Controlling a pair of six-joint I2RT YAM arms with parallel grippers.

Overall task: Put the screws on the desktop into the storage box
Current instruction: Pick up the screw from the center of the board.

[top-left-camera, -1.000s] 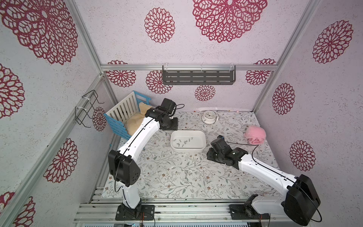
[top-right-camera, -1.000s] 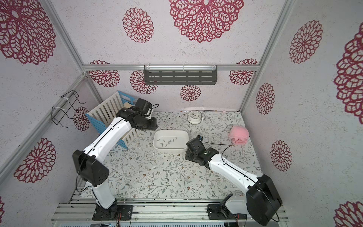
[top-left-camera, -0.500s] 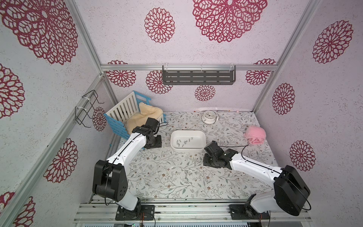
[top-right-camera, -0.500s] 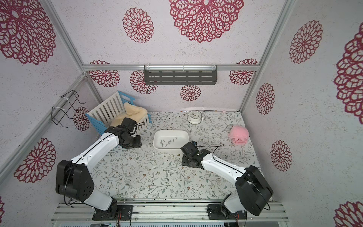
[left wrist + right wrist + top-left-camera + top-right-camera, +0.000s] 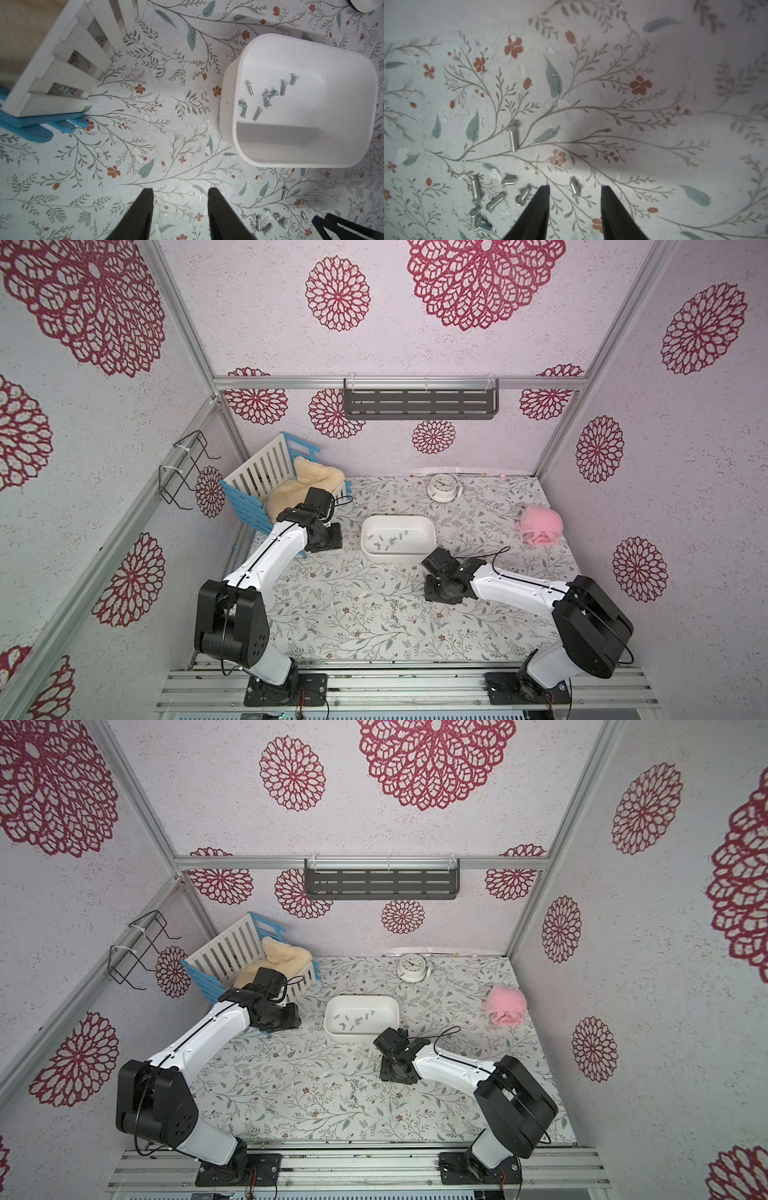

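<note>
Several screws (image 5: 385,542) lie inside the storage box (image 5: 417,549) in both top views, and more lie loose on the counter (image 5: 332,626). Left wrist view: the left fingers (image 5: 143,209) stand apart, empty, over bare counter near the crate (image 5: 62,62). Right wrist view: the right fingers (image 5: 538,209) stand apart, with one screw (image 5: 574,189) lying between them, untouched.

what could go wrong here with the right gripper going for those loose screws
1. The right gripper stands open over one screw; so small, it may roll or slip out as the jaws close.
2. Beside one finger lie other screws that could get scattered.
3. The right arm's wrist sits close to the storage box; a swing might nudge it.
</note>
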